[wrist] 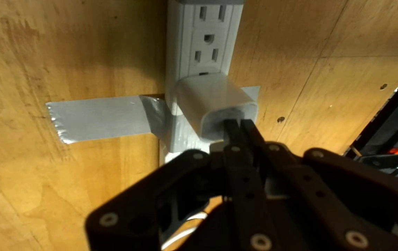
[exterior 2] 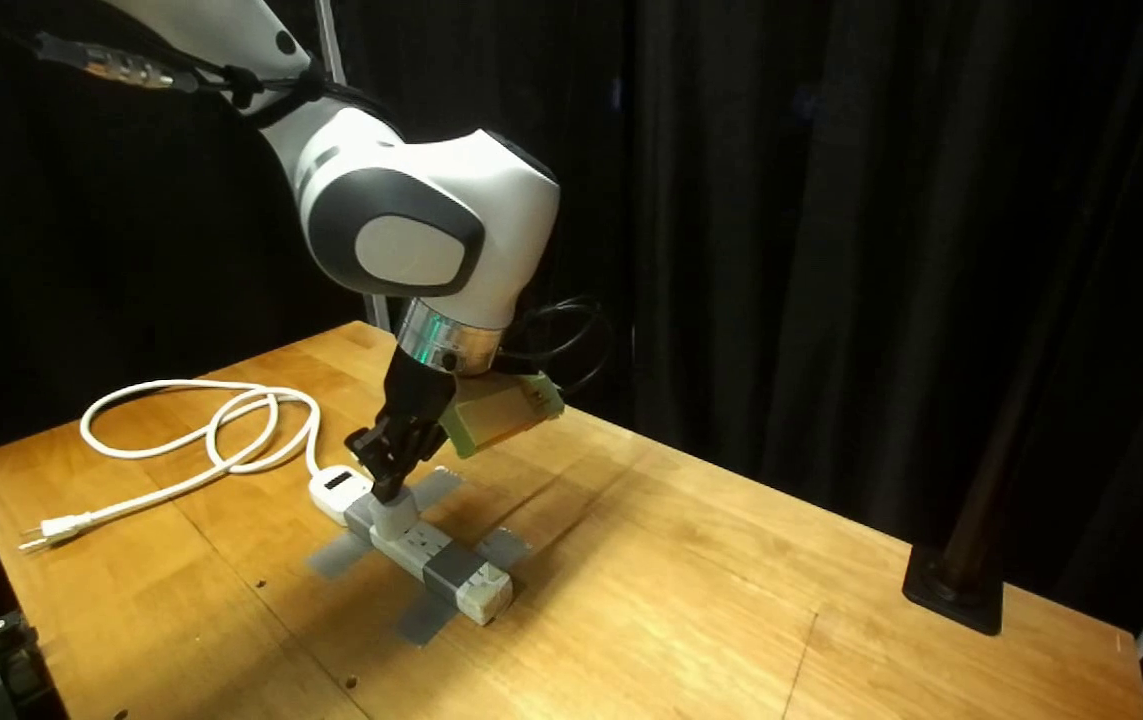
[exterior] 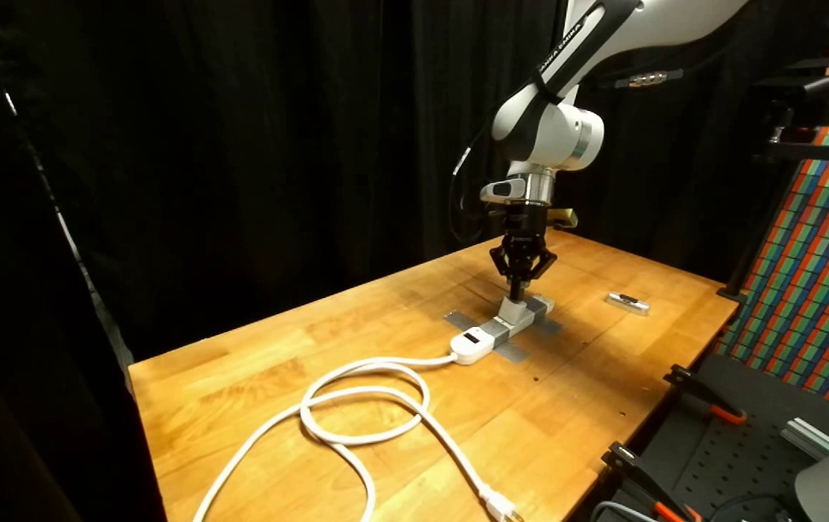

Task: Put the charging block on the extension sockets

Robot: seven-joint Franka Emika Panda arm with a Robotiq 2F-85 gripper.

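Observation:
The charging block point(wrist: 212, 97) stands end-on upon the extension sockets point(wrist: 188, 42); in the wrist view its lower end covers part of a socket face. How deep its prongs sit is hidden. My gripper point(wrist: 239, 122) has its two fingers together, with tips right over the block's top face, touching or nearly so, not around its sides. Both exterior views show the block point(exterior: 513, 310) below the fingertips, and the same block point(exterior 2: 394, 517) sits near the cable end of the white strip point(exterior 2: 421, 550).
Grey tape point(wrist: 104, 118) crosses the strip and runs onto the wooden table. The white cable point(exterior: 363, 439) lies looped across the tabletop. A small silver-white object with a dark part point(exterior: 628, 302) rests beyond the strip. Clamps point(exterior: 646, 478) grip the table edge; a black stand base point(exterior 2: 953, 592) sits at a corner.

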